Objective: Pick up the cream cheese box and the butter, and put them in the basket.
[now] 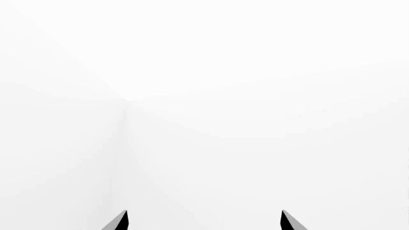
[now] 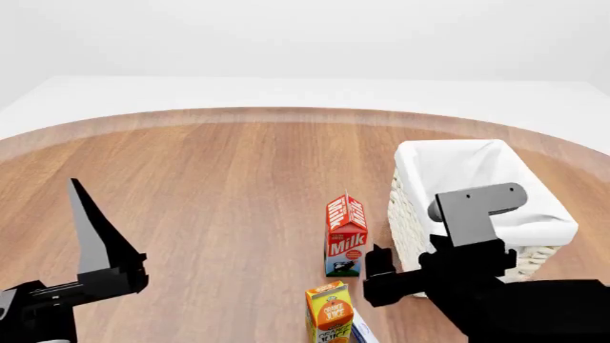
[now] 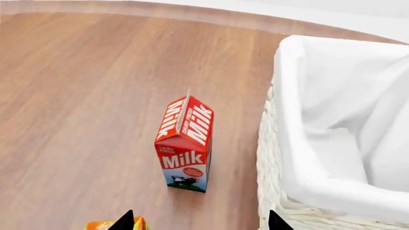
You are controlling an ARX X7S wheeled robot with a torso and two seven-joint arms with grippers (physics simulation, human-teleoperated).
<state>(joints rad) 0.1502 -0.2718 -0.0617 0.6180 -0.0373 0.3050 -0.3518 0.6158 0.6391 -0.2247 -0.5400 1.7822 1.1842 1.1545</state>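
Observation:
The white wicker basket (image 2: 419, 214) with its cloth liner (image 3: 288, 120) stands at the right of the wooden table and holds nothing that shows. I cannot make out the cream cheese box or the butter in any view. A thin blue-and-white edge (image 2: 361, 330) shows beside the juice carton at the head view's lower border, too little to identify. My right gripper (image 2: 379, 275) (image 3: 201, 220) hovers open just in front of the basket's near-left corner, nothing between its fingers. My left gripper (image 2: 96, 236) (image 1: 204, 218) is raised at the left, open and empty, facing a white wall.
A red-topped milk carton (image 2: 345, 236) (image 3: 185, 143) stands upright just left of the basket. An orange juice carton (image 2: 330, 311) (image 3: 105, 225) stands nearer to me, beside my right gripper's left finger. The table's round edge curves along the back.

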